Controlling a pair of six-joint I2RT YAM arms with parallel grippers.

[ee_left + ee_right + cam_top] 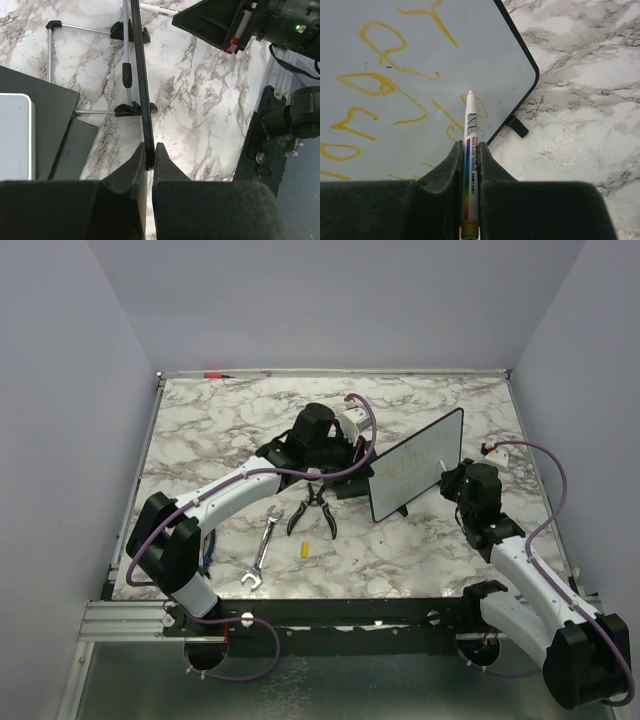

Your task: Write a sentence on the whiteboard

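Observation:
The whiteboard (415, 465) stands tilted on the marble table, mid-right. Its face (395, 125) carries yellow handwritten strokes, the sentence (385, 85). My left gripper (368, 468) is shut on the board's thin black frame; in the left wrist view (150, 156) the frame (141, 75) runs edge-on between the fingers. My right gripper (471, 150) is shut on a white whiteboard marker (471, 125), whose tip touches the board near its lower right corner. The same gripper shows in the top view (447, 477), in front of the board.
Black pliers (312, 508), a silver wrench (262, 550) and a small yellow cap (303, 547) lie in front of the board. A black block with a light grey pad (15, 135) sits left of the board's wire stand (127, 75). A red-tipped pen (215, 373) lies at the back edge.

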